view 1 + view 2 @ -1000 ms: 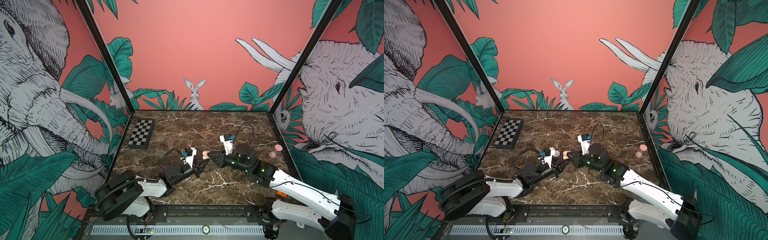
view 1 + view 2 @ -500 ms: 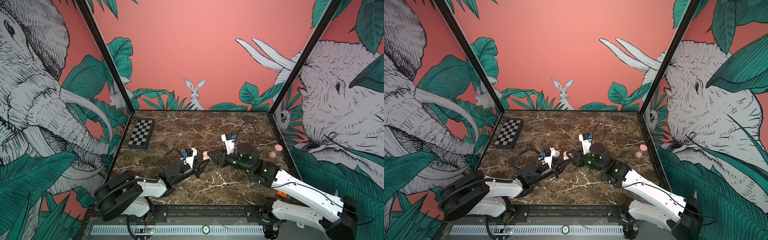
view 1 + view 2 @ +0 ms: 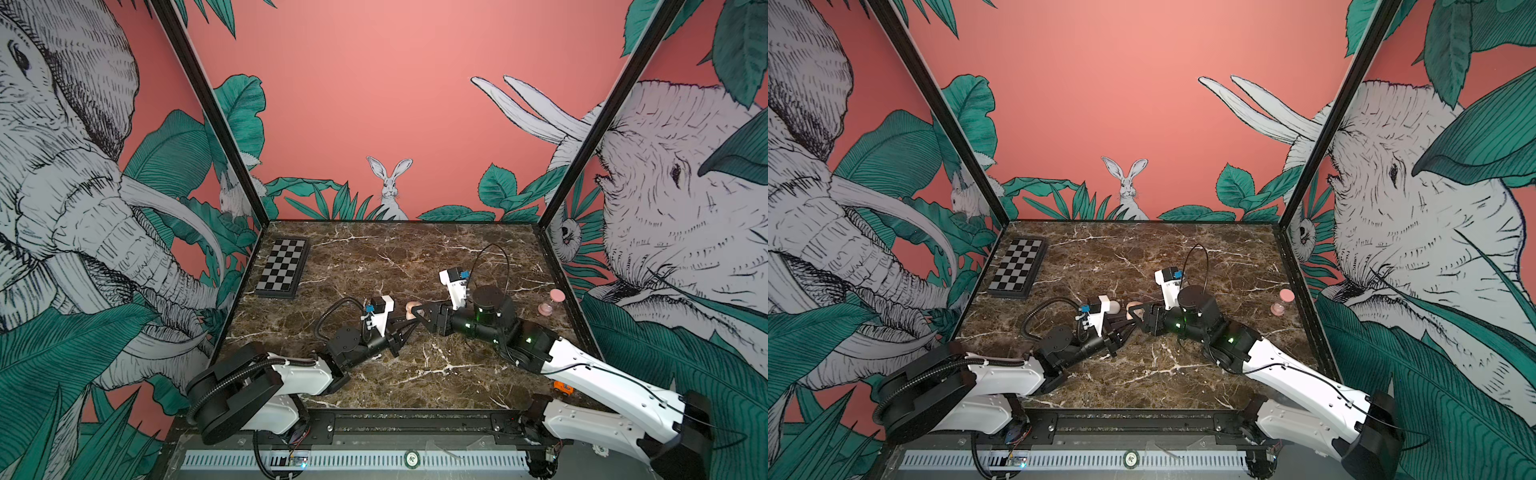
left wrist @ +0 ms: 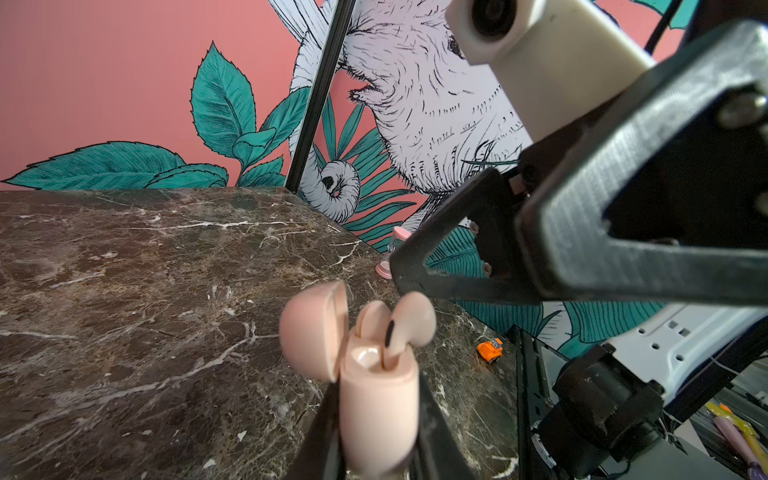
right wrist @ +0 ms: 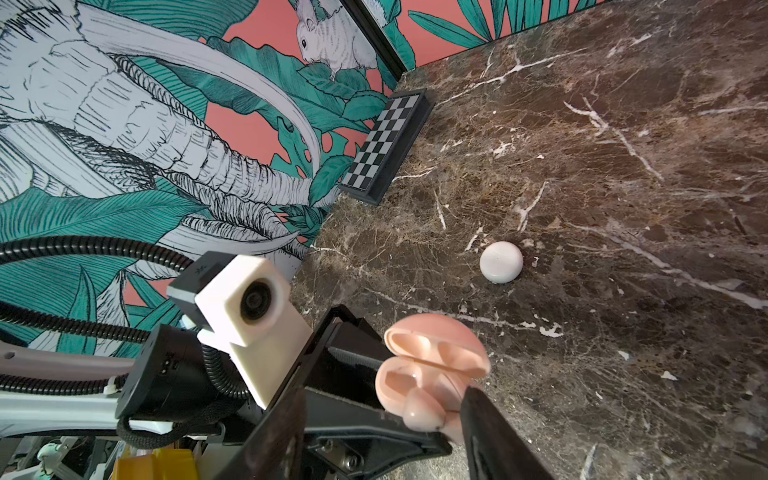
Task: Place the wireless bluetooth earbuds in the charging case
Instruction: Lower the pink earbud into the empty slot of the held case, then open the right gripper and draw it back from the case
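Late stage here! The left gripper (image 3: 412, 321) is clamped on the pink charging case (image 4: 378, 388), its lid (image 4: 309, 328) flipped open. The first earbud (image 4: 371, 322) sits low in its well. The second earbud (image 4: 414, 318) has its stem in the slot but rides higher, so I judge it wants a final press. The right gripper (image 3: 419, 312) hovers at it, jaws apart, gripping nothing. A white puck (image 5: 500, 262) lies on the marble tabletop (image 5: 623, 199). No brand or lettering is readable.

Open pink case (image 5: 432, 365), white puck (image 5: 500, 262), checkered board (image 5: 384, 143)
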Tool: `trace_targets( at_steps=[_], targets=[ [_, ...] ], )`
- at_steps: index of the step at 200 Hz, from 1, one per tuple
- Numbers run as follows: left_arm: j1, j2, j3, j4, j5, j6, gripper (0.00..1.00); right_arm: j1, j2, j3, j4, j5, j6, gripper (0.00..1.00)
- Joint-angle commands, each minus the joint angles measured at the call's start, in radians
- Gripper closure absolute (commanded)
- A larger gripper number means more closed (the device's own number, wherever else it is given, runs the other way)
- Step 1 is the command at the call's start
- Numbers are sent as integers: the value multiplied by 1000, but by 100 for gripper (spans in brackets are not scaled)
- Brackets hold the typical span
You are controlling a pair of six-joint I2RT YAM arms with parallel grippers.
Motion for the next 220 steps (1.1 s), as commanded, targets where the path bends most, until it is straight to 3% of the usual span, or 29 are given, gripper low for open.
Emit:
trace_targets(
  at_steps=[1,220],
  targets=[
    [-1,-29,11,16,4,9,100,9,-7,7,29,-25,10,41],
    [-1,-16,13,17,-2,6,100,10,16,3,84,-95,49,45]
  ],
)
